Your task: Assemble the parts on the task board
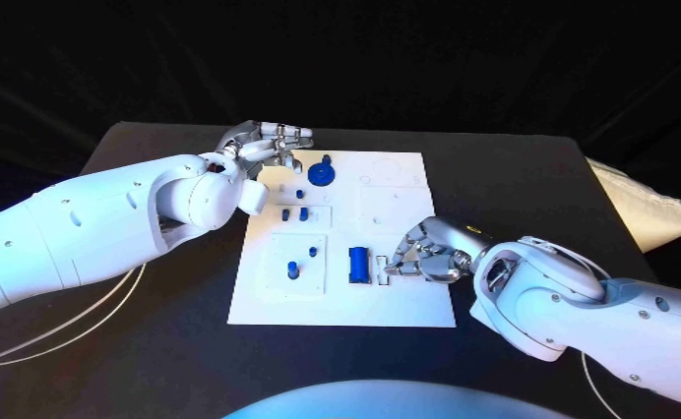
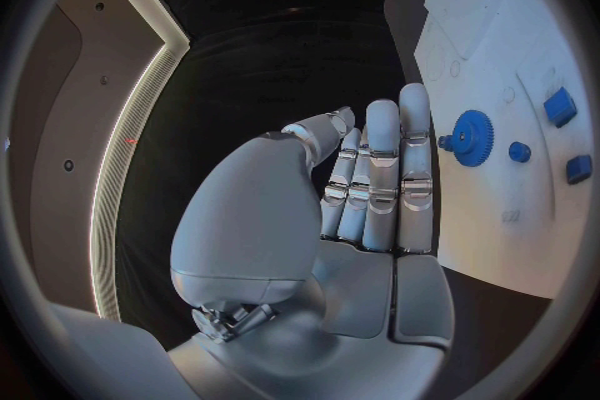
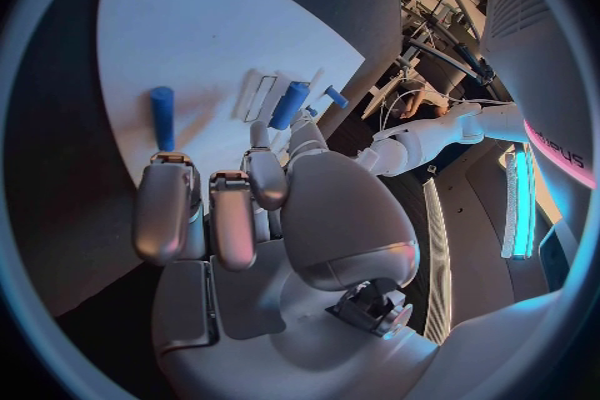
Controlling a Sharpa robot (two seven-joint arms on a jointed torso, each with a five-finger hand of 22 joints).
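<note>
The white task board [image 1: 404, 296] lies in the middle of the black table. A blue gear [image 1: 322, 174] [image 2: 473, 136] stands near its far edge, with small blue parts [image 1: 292, 212] [image 2: 560, 106] closer in. A long blue block [image 1: 359, 263] [image 3: 163, 117] lies near the board's near edge. My right hand [image 1: 430, 254] [image 3: 250, 210] is above the board beside that block and pinches a small blue part [image 1: 392, 264] [image 3: 289, 104] at its fingertips, over a white slot [image 3: 256, 95]. My left hand [image 1: 267, 142] [image 2: 363, 190] hovers at the board's far left corner, fingers straight, holding nothing.
Two more blue parts [image 1: 294, 269] sit in a raised white square at the board's near left. A pale bundle [image 1: 632, 208] lies at the table's right edge. Thin cables [image 1: 86, 326] run over the table at the near left.
</note>
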